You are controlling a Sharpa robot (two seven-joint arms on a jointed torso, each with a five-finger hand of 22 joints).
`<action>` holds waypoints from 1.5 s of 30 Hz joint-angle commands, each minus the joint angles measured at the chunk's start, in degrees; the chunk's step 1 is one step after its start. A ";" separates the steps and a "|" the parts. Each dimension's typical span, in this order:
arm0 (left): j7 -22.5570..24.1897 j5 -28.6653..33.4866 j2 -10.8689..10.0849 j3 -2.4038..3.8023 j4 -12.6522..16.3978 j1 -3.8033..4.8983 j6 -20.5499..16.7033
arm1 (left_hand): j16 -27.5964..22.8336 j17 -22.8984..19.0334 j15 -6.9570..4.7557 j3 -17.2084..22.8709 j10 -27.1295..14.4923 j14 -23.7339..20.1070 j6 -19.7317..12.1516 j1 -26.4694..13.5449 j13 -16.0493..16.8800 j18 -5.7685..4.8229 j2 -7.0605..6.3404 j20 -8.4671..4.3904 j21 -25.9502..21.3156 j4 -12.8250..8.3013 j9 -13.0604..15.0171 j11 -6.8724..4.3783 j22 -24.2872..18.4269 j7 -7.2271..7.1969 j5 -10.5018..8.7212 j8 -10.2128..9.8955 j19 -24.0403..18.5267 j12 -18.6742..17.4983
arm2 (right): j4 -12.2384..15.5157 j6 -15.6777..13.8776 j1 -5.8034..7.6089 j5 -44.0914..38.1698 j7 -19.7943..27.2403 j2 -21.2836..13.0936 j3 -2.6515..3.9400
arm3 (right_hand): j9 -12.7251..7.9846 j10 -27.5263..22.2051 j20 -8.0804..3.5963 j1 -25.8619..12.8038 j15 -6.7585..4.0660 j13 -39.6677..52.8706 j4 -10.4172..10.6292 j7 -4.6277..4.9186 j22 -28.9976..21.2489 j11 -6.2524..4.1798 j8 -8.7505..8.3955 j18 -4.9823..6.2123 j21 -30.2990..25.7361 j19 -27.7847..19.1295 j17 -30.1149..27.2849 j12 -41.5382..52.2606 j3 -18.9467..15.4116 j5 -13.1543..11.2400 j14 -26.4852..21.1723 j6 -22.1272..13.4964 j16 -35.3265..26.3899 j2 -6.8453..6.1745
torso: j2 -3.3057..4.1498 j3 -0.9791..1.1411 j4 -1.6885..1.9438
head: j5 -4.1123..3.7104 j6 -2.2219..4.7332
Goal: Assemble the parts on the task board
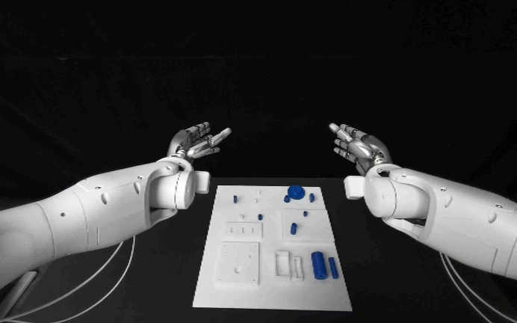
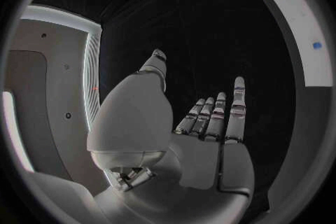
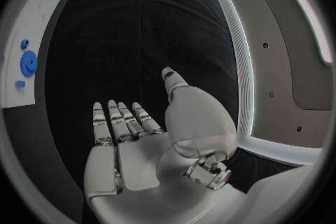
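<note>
Black table (image 1: 161, 263) and black backdrop take up nearly all of the head view, the surface dull and unlit beyond the arms. White cables (image 1: 119, 259) trail over it at 7 o'clock under the left arm, and more (image 1: 463, 282) at 5 o'clock under the right arm.

At 6 o'clock of that view lies the white task board (image 1: 243, 263), a long plate running away from the robot. Blue parts sit on it: a round one (image 1: 295, 190) near the far edge, small pieces (image 1: 293, 227) around the middle, and two cylinders on their sides toward the near right corner. Pale raised blocks (image 1: 239, 263) fill the near left of the plate.

Left hand (image 1: 197, 142) is raised at 10 o'clock, beyond the board's far left corner, palm inward, fingers spread, holding nothing. Right hand (image 1: 358, 146) mirrors it at 2 o'clock, fingers likewise apart and empty. Both hang well clear of the plate, nothing lying between them and it.
</note>
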 commanded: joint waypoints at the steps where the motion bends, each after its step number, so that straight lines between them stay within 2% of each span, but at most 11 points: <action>1: -4.84 1.11 0.95 -0.58 -2.50 1.18 8.16 | 0.40 0.17 0.22 0.22 1.10 1.29 1.03 2.57 0.12 1.01 -0.37 0.35 0.50 0.80 0.12 0.25 0.20 0.26 0.42 0.25 1.67 0.43 | -2.79 13.42 0.55 -2.89 -7.99 0.48 0.57 | 0.13 1.46 0.39 2.89 0.38 0.13 -1.47 2.87 0.13 0.35 0.39 1.09 0.42 0.92 0.15 0.35 -0.06 0.38 1.85 1.45 0.34 0.37 | 0.00 0.00 0.00 | 0.01 -0.01; 8: -6.38 1.39 2.03 -1.61 -5.61 2.76 10.51 | 0.41 0.19 0.22 0.78 2.27 1.86 2.13 2.56 0.17 1.06 0.30 0.34 0.54 0.72 0.19 0.46 0.22 0.47 0.35 0.32 2.04 0.47 | -8.33 21.69 1.64 -4.19 -13.35 1.36 2.00 | 0.37 6.80 -0.18 6.59 0.82 0.40 -7.23 3.10 0.38 0.60 0.67 1.07 1.00 3.80 0.43 0.61 0.22 -0.96 7.57 5.66 0.64 -0.22 | 0.00 0.00 0.00 | 0.01 -0.01; 13: -6.38 1.39 2.03 -1.61 -5.61 2.76 10.51 | 0.78 0.50 0.42 2.51 8.11 8.21 6.85 2.71 0.43 1.41 3.23 0.09 0.88 -0.59 0.45 1.14 0.37 1.01 0.24 0.63 3.68 0.74 | -9.30 23.14 1.83 -4.41 -14.29 1.51 2.25 | 0.81 15.77 -2.03 9.08 1.27 0.81 -11.85 2.44 1.37 0.22 1.15 0.55 3.62 15.71 0.85 0.98 1.13 -0.93 17.20 14.82 1.05 -0.58 | 0.00 0.00 0.00 | 0.01 -0.01; 14: -4.89 1.71 1.61 -1.61 -5.64 2.75 12.59 | 0.94 0.60 0.45 2.67 9.26 9.78 7.75 2.64 0.49 1.47 3.67 0.01 0.92 -1.05 0.50 1.20 0.38 1.05 0.24 0.70 4.00 0.83 | -11.50 19.57 1.16 -21.66 -9.88 2.51 2.26 | 0.87 16.96 -2.36 9.19 1.02 0.86 -12.35 2.25 1.46 0.07 1.16 0.43 4.05 17.68 0.94 1.05 1.35 -0.85 19.08 16.18 1.13 -0.59 | 0.02 -0.04 -0.02 | 0.41 -1.17; 17: -4.33 1.46 1.12 -1.61 -5.20 2.75 12.80 | 2.98 1.56 1.64 2.67 24.23 26.08 19.42 1.72 1.23 0.50 7.36 -3.06 2.79 -6.50 1.28 1.77 0.96 1.53 0.34 1.78 8.37 2.08 | -12.03 18.63 1.05 -28.17 -9.11 3.00 2.26 | 1.29 27.81 -4.00 9.33 -0.71 1.37 -14.48 1.15 2.07 -0.99 1.63 0.15 6.51 27.69 1.62 1.44 2.37 -0.25 33.11 25.43 1.79 -0.66 | 0.06 -0.04 -0.05 | 0.43 -1.23; 19: -4.18 0.91 0.66 -1.61 -4.72 2.75 12.98 | 3.62 1.30 0.62 1.81 33.23 30.08 30.50 1.09 1.30 -2.24 9.89 -5.72 4.08 -10.96 1.91 1.30 1.20 1.23 0.27 2.10 11.24 1.51 | -12.32 18.24 0.97 -32.69 -8.77 3.35 2.26 | 1.64 37.05 -5.66 8.77 -2.23 1.64 -16.40 0.56 2.00 -2.23 1.80 -0.51 7.54 31.52 1.73 1.78 3.95 0.58 37.88 33.51 1.73 -0.71 | 0.12 -0.08 -0.06 | 0.43 -1.29; 21: -4.14 0.04 0.12 -1.61 -4.07 2.76 13.13 | 4.37 1.67 -1.14 1.20 37.70 34.50 34.32 0.88 1.21 -3.61 11.86 -7.96 5.74 -14.28 2.07 0.12 1.62 0.26 0.32 1.91 14.45 1.88 | -12.45 17.94 0.92 -36.97 -8.64 3.65 2.27 | 2.04 40.41 -7.35 8.13 -3.99 1.67 -17.82 0.12 2.35 -3.51 2.38 -0.38 8.92 35.35 2.10 2.00 5.81 1.18 42.13 38.95 2.48 -0.31 | 0.22 -0.09 -0.03 | 0.48 -1.35; 25: -4.30 -1.87 -1.02 -1.60 -2.37 2.82 13.68 | 7.35 2.81 -4.54 1.58 45.28 42.34 37.87 1.64 1.47 -4.81 13.52 -11.42 8.84 -16.82 2.36 -2.68 2.82 -1.10 0.65 2.22 19.36 2.20 | -12.14 17.18 0.87 -45.07 -8.70 3.95 2.27 | 2.02 44.77 -10.59 6.78 -6.88 1.66 -18.70 0.19 2.70 -5.04 2.22 -0.82 11.16 41.71 2.51 1.90 10.07 0.14 49.57 41.48 2.71 -1.09 | 0.77 -0.07 0.07 | 0.38 -1.15; 30: -4.32 -3.51 -2.65 -1.57 0.54 3.02 14.21 | 10.45 3.91 -6.62 1.95 47.58 46.44 39.05 2.46 1.46 -6.45 14.02 -14.48 12.26 -19.31 2.18 -3.61 4.68 -1.35 0.70 1.86 22.04 1.80 | -11.24 15.83 0.85 -54.88 -9.18 4.18 2.28 | 2.08 48.99 -15.15 7.36 -11.07 1.68 -18.65 -0.74 5.66 -7.08 2.37 -0.45 17.80 51.28 4.86 1.92 10.77 -0.19 61.07 43.97 6.16 -2.72 | 1.64 -0.12 0.22 | 0.13 -0.88; 36: -4.44 -4.57 -5.61 -1.48 5.95 4.08 14.50 | 15.76 6.45 -7.62 1.10 47.51 46.91 38.62 1.27 1.45 -7.19 14.29 -16.05 18.09 -21.89 2.03 -3.76 8.78 -1.29 0.75 1.84 21.05 1.79 | -9.85 14.65 0.87 -67.03 -11.15 4.53 2.29 | 1.93 49.41 -18.51 7.23 -13.13 1.68 -18.62 -1.16 11.46 -7.82 2.03 0.03 27.30 56.82 15.38 1.86 11.30 1.85 64.68 44.54 20.04 -4.71 | 3.57 -0.38 0.52 | -0.19 0.18; 45: -4.85 -6.44 -9.34 -1.31 13.58 6.13 15.08 | 19.59 7.94 -7.56 0.18 46.18 45.27 37.48 -0.12 1.45 -6.89 14.28 -15.92 22.49 -23.63 2.04 -3.32 12.16 -0.90 0.68 1.82 18.31 1.78 | -8.68 13.73 1.07 -82.15 -16.34 5.41 2.32 | 1.96 47.76 -18.68 5.24 -13.42 1.69 -18.50 -1.22 18.70 -7.54 2.07 1.74 36.07 58.41 27.96 1.85 15.42 2.29 63.32 43.86 34.58 -7.07 | 6.51 -0.92 1.68 | -1.01 2.06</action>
